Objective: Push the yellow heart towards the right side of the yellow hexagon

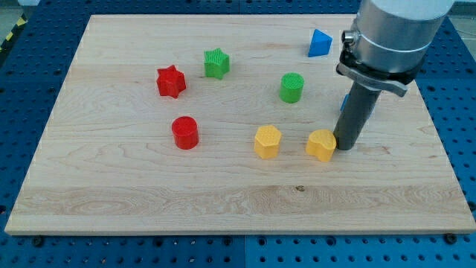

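Wooden board [223, 201] on blue perforated bench. My tip [345, 147] down on board, bare rod, holding nothing, touching yellow heart [321, 144] just to its left. Yellow hexagon [267, 141] further left, apart from heart.

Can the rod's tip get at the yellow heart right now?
Probably yes: my tip is right at the yellow heart's right edge, seemingly touching, with nothing between them. The yellow hexagon sits beyond, to the view's left.
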{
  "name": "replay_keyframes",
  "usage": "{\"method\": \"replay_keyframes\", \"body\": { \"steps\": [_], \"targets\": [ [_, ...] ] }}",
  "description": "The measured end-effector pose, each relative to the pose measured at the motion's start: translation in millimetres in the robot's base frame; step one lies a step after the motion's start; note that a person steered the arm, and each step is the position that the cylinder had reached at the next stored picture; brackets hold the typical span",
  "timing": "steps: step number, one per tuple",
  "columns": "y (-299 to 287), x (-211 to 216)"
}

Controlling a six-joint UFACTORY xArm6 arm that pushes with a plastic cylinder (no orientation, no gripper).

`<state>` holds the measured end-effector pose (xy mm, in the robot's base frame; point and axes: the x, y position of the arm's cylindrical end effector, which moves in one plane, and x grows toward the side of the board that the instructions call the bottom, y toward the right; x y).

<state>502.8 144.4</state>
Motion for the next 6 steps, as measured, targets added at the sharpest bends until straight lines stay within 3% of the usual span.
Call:
{"method": "replay_keyframes", "body": {
  "steps": [1, 2, 4, 5, 6],
  "targets": [
    [9, -2],
    [36, 26],
    [-36, 19],
    [-19, 33],
    [-49, 107]
  ]
}}
